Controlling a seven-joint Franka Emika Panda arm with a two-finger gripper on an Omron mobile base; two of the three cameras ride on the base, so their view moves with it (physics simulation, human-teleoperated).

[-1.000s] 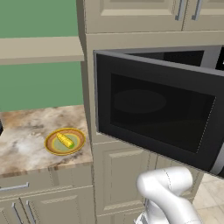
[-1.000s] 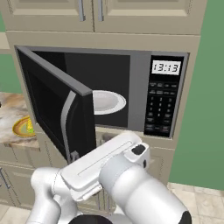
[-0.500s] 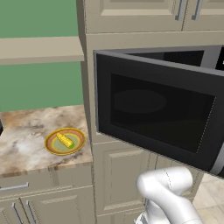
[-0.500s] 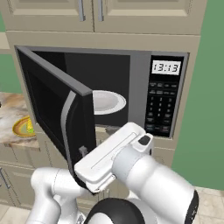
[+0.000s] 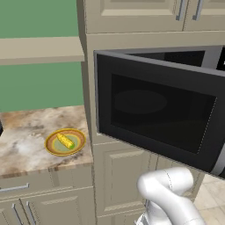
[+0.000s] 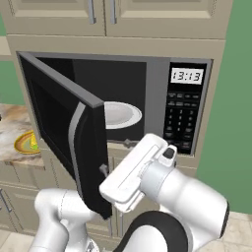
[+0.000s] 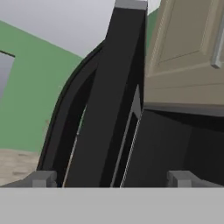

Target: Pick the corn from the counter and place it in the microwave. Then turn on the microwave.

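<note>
The corn (image 5: 65,140), a small yellow cob, lies on a yellow-rimmed green plate (image 5: 50,147) on the marbled counter (image 5: 22,125) at the left. To its right the black microwave (image 6: 184,113) has its door (image 5: 158,114) swung wide open, and the white turntable (image 6: 120,114) shows inside. My gripper (image 7: 111,179) is open with nothing held, its fingertips (image 7: 41,178) spread wide. It looks up along the door's free edge (image 7: 109,96) from close below. My white hand (image 6: 130,177) sits by the door's lower corner, far from the corn.
The open door (image 6: 64,133) with its silver handle (image 6: 76,142) juts out between my arm and the counter (image 6: 10,125). Beige cabinets stand above and below the microwave. A tan wall shelf (image 5: 39,48) hangs over the counter. The button panel (image 6: 179,118) is on the microwave's right side.
In the right base view my forearm has tilted flatter, its elbow end sloping down to the right, while the hand stays by the door's lower edge. Corn, plate and door have not moved.
</note>
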